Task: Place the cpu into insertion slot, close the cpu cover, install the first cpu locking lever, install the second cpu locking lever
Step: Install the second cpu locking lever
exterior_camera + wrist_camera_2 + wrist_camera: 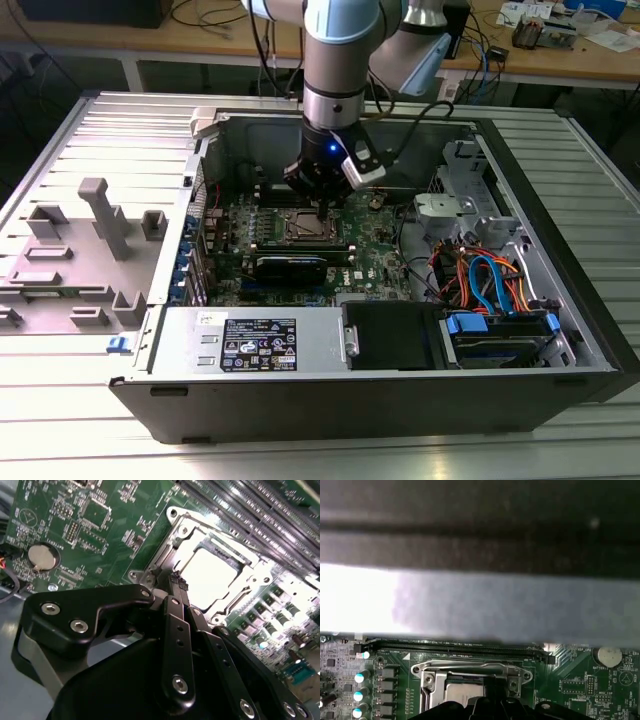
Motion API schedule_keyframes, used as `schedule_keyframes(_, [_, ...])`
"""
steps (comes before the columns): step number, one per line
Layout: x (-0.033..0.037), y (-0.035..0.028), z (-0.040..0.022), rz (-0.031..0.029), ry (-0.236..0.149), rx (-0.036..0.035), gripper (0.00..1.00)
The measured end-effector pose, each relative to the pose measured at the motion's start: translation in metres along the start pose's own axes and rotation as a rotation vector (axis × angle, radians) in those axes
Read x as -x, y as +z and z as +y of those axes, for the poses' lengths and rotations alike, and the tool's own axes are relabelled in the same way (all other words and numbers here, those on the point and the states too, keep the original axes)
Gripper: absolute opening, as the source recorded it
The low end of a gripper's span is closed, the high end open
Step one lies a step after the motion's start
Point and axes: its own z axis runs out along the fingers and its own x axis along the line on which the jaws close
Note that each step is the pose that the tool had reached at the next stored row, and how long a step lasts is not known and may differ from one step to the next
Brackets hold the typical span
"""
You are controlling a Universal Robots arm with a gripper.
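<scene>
Black linkages of the gripper [178, 582] taper to a narrow tip, and in the second wrist view we see the jaws drawn together, clenched with nothing between them, the tip just at the near edge of the cpu cover [190, 545]. In the exterior view we find the gripper [318, 195] low inside the open computer case [560, 300], directly over the insertion slot [306, 226] on the green motherboard [375, 250].

We judge that the step in hand is one of the closing steps, cover or lever; which one we cannot tell. To do it well, we would press with the closed tip only on the metal frame or lever, never on the chip, and keep the push steady and square.

Seated in the slot, the cpu [215, 577] looks flat and level, its dull metal top glaring white under the light, framed by the grey cover lying down around it. The first wrist view shows the cover [475, 672] flat as well.
</scene>
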Motion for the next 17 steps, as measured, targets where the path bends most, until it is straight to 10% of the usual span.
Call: schedule_keyframes(17, [-0.0007,-0.0151,-0.0121,0.0001,0.000,-0.0005,0.11])
